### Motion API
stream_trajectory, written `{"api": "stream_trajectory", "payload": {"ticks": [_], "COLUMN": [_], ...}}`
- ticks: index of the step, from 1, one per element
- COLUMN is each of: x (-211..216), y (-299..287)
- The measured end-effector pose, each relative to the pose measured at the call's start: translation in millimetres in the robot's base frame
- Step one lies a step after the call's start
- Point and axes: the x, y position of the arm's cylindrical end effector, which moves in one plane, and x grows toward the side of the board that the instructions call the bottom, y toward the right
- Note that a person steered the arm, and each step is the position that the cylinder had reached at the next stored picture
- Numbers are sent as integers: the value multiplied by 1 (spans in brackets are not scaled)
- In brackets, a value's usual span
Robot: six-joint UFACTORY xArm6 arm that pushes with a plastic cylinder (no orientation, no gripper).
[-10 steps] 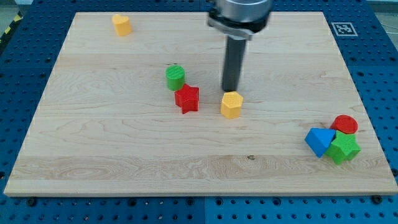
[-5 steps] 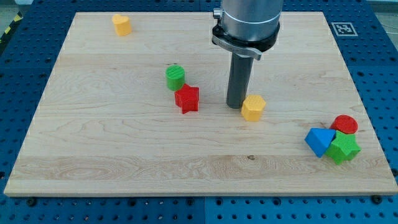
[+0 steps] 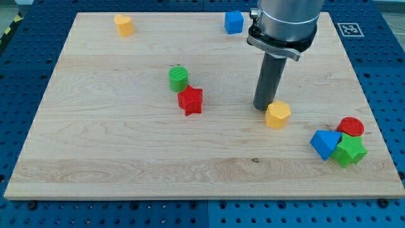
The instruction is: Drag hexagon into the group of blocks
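Now yellow hexagon (image 3: 278, 115) sits further right.

We see a pale wooden worktop (image 3: 126, 145) lying on a blue perforated base (image 3: 25, 63). Near the worktop's 11 o'clock corner sits a small yellow block (image 3: 124, 25), and a blue cube (image 3: 234, 22) sits near its 12 o'clock edge. Left of centre, a green cylinder (image 3: 179, 78) has a red star block (image 3: 190, 101) just beside it at 5 o'clock. We find a black-and-white marker (image 3: 350, 29) at the 1 o'clock corner.
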Motion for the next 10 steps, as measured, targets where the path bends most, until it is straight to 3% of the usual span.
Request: {"api": "stream_trajectory", "payload": {"ticks": [1, 5, 10], "x": [1, 31, 31], "y": [17, -5, 33]}}
